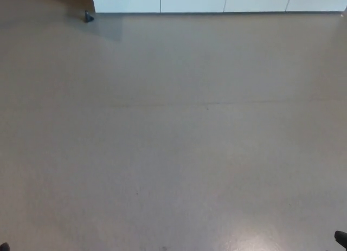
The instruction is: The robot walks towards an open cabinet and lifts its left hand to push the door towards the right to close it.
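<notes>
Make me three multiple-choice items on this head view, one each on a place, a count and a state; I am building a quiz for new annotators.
1. Where does the small dark object lie on the floor?
A. top left, by the left end of the white fronts
B. mid-floor
C. bottom right

2. How many seams divide the white fronts?
A. one
B. three
C. six

3. How do the white fronts stand?
A. one swung out over the floor
B. flush in one row
C. lying flat on the floor

Answers:
1 A, it sits just left of where the white fronts end.
2 B, three thin vertical lines split them into four panels.
3 B, their lower edge runs as one straight line.
</notes>
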